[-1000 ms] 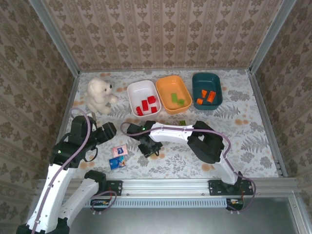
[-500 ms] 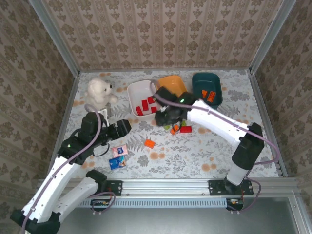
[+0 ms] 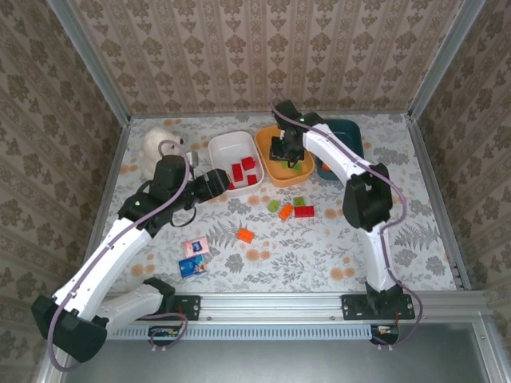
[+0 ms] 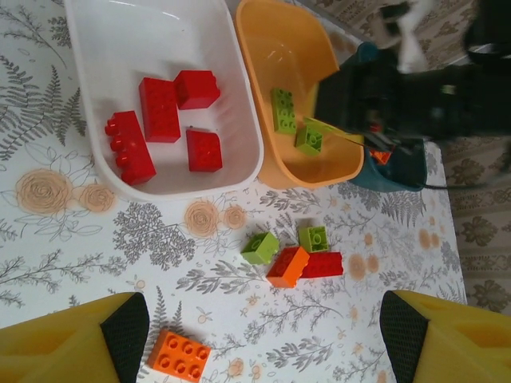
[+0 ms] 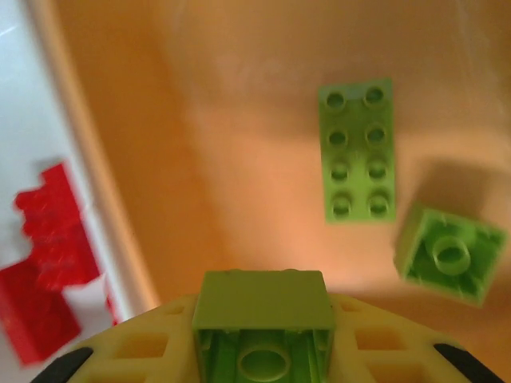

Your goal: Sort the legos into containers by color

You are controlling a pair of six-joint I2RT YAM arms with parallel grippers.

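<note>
Four red bricks (image 4: 158,109) in white bin (image 4: 144,40), two green in orange bin (image 4: 275,48); right gripper (image 5: 263,319) clamps third green brick (image 5: 263,299) above it. Five loose bricks (image 4: 287,265) on table (image 4: 80,239) nearer than bins; left gripper (image 4: 259,339) wide, empty.

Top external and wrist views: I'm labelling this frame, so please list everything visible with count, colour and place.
Bins: 3 in a far row; white bin, orange bin, teal bin.
Red bricks: 4 in the white bin, 1 loose on the table.
Green bricks: 2 lying in the orange bin, 2 loose, 1 held.
Orange bricks: 2 loose; some in the teal bin, count hidden by the arm.
Plush bear: 1, white, far left.
Printed squares: 2, pink and blue, near left.
Table: 1, floral.
Left gripper: open, above the loose bricks.
Right gripper: shut on a green brick, over the orange bin.
</note>
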